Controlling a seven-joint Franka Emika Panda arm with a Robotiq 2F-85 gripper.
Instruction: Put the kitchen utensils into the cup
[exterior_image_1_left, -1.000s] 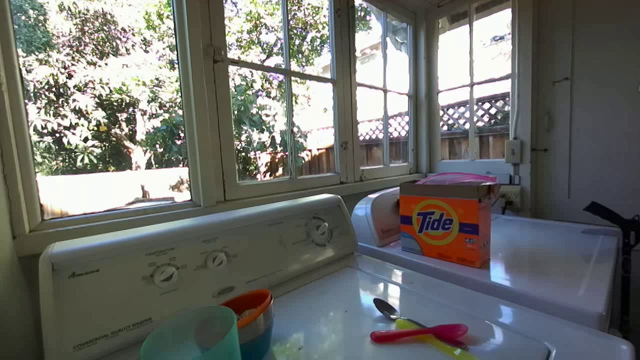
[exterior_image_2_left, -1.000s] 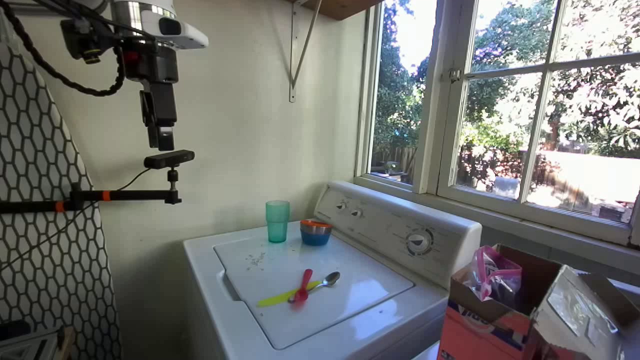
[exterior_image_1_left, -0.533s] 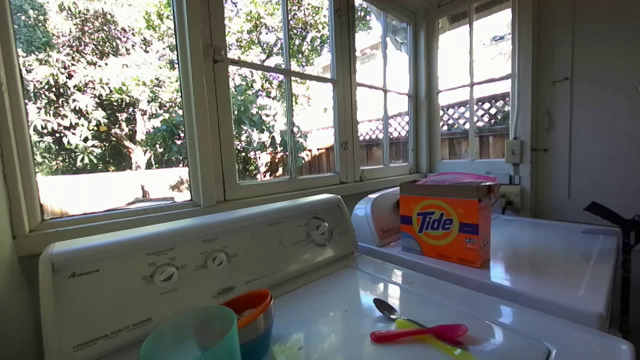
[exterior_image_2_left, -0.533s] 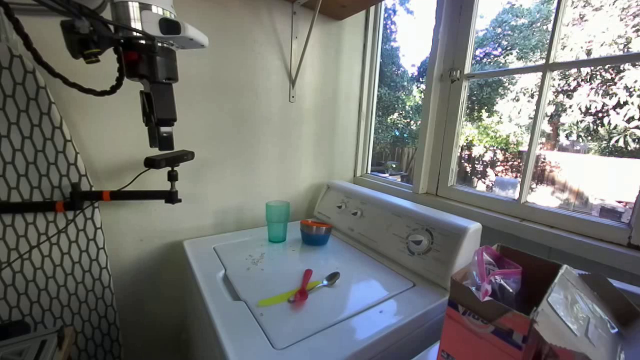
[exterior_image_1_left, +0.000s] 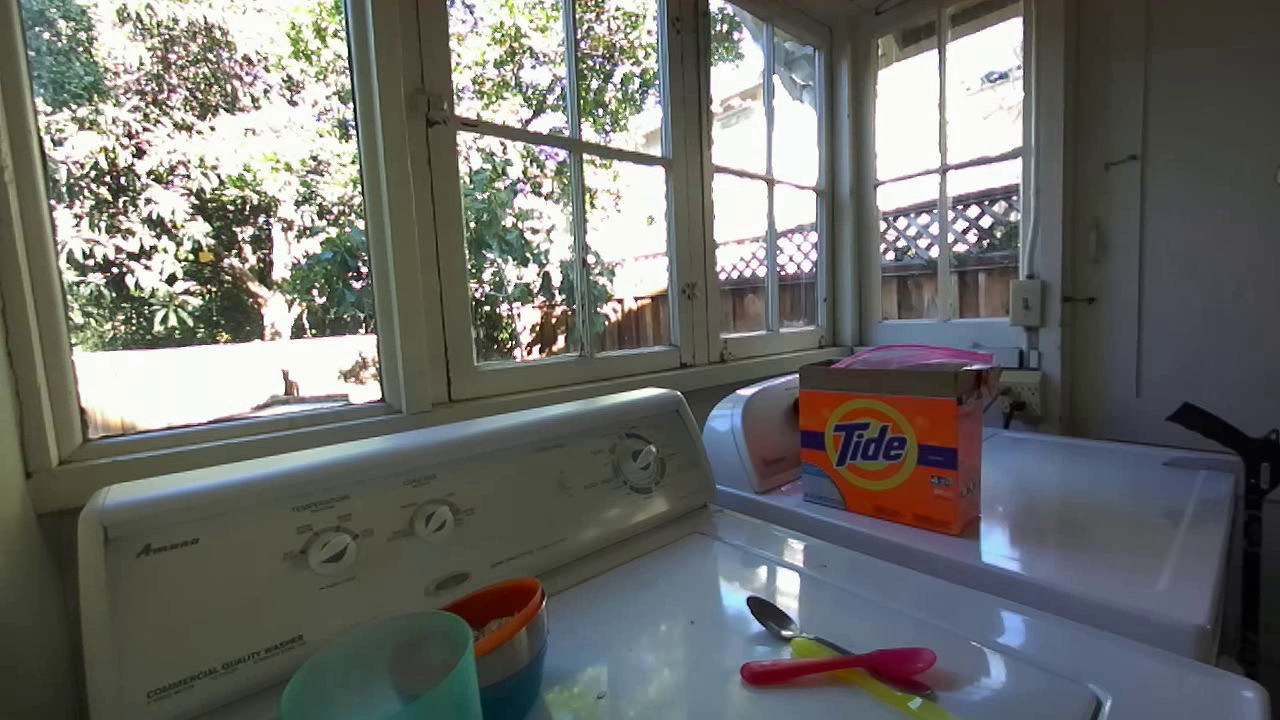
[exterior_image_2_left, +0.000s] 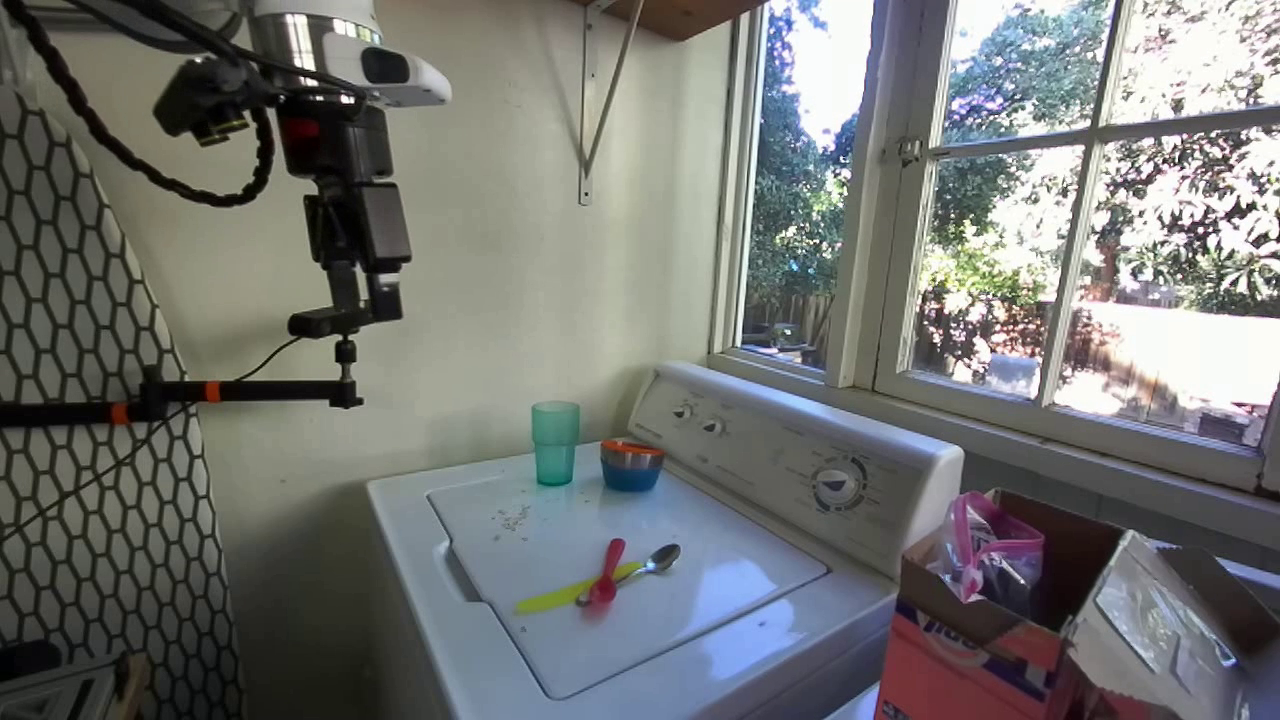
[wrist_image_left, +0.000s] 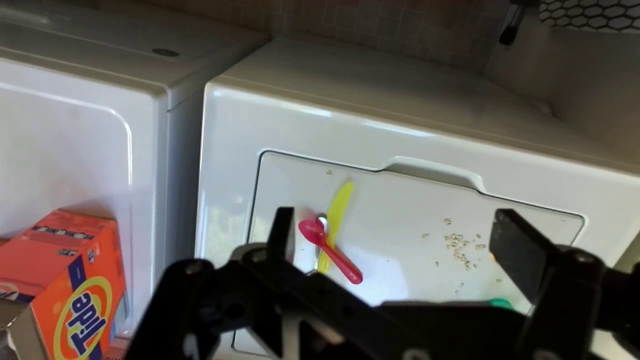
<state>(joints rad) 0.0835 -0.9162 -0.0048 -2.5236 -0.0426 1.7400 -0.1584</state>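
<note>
Pink-red plastic spoon (wrist_image_left: 334, 254) at 9 o'clock from wide, empty claw (wrist_image_left: 397, 231), wrist view. Likely pre-grasp; next: shift over, descend.

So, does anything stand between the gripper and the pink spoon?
Nothing visible in the wrist view: the pink spoon shows uncovered beyond the open gripper. In an exterior view, a mounted camera overlaps the gripper; whether it is near enough to hinder, I can't tell.

Bright reflections (exterior_image_2_left: 738, 574) streak the tabletop (exterior_image_2_left: 715, 530); beyond the control panel (exterior_image_2_left: 768, 447) at its back edge, windows (exterior_image_1_left: 575, 146) show trees (exterior_image_1_left: 200, 200) and fencing (exterior_image_1_left: 905, 298). A pale wall (exterior_image_2_left: 450, 250) flanks one side edge, a white appliance (exterior_image_1_left: 1110, 520) the opposite.
</note>
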